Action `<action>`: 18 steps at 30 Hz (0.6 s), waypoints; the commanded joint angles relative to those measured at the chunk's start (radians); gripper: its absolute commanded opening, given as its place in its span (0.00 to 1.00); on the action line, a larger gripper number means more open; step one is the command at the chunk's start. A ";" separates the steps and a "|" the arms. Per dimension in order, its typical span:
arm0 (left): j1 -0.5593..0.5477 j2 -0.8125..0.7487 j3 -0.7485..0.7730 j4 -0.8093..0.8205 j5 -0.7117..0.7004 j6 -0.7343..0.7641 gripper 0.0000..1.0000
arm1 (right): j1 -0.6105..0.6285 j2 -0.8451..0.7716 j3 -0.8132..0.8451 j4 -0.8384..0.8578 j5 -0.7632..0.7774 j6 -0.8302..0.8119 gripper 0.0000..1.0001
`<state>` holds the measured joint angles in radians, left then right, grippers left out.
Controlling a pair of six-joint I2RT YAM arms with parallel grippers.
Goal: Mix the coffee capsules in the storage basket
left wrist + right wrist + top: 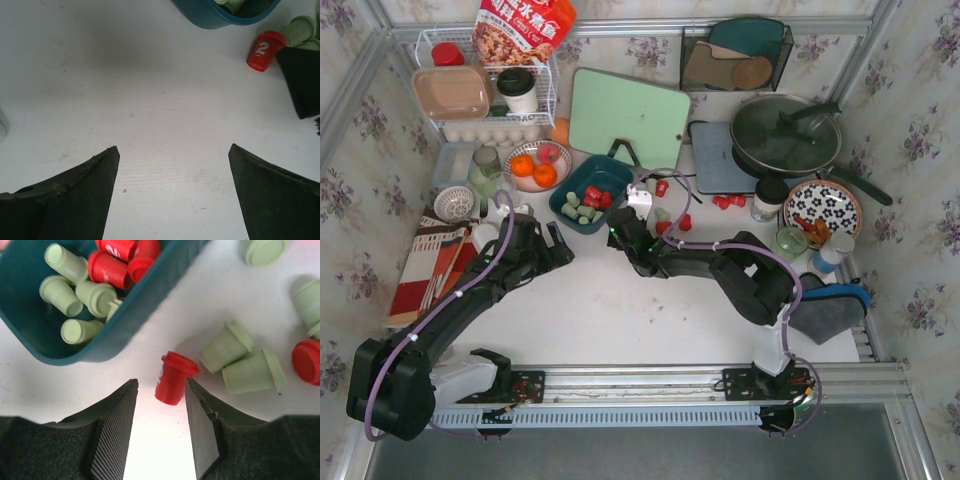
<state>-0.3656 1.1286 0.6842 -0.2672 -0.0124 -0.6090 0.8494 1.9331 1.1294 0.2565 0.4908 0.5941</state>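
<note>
Coffee capsules (95, 295) lie partly in the storage basket (150, 295), partly loose beside it; my right gripper (161, 390), half open and holding nothing, straddles one red capsule (175, 377); I should centre it before squeezing gently

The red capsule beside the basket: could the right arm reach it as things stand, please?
Probably yes: the red capsule sits between the right arm's fingers, and the basket and green capsules stand clear of it.
</note>
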 commanded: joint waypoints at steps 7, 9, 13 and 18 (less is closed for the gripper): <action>0.001 -0.004 0.003 0.011 -0.010 0.009 0.92 | 0.020 0.070 0.018 -0.042 0.079 0.060 0.52; 0.001 -0.004 0.002 0.010 -0.013 0.011 0.92 | 0.020 0.084 0.030 -0.050 0.085 0.045 0.52; 0.001 -0.005 0.003 0.010 -0.017 0.012 0.92 | 0.020 0.103 0.060 -0.076 0.103 0.020 0.52; 0.000 0.002 0.004 0.010 -0.018 0.013 0.92 | 0.020 0.104 0.063 -0.080 0.107 0.008 0.51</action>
<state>-0.3656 1.1275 0.6842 -0.2668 -0.0200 -0.6090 0.8684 2.0350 1.1851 0.1837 0.5659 0.6178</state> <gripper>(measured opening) 0.924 0.511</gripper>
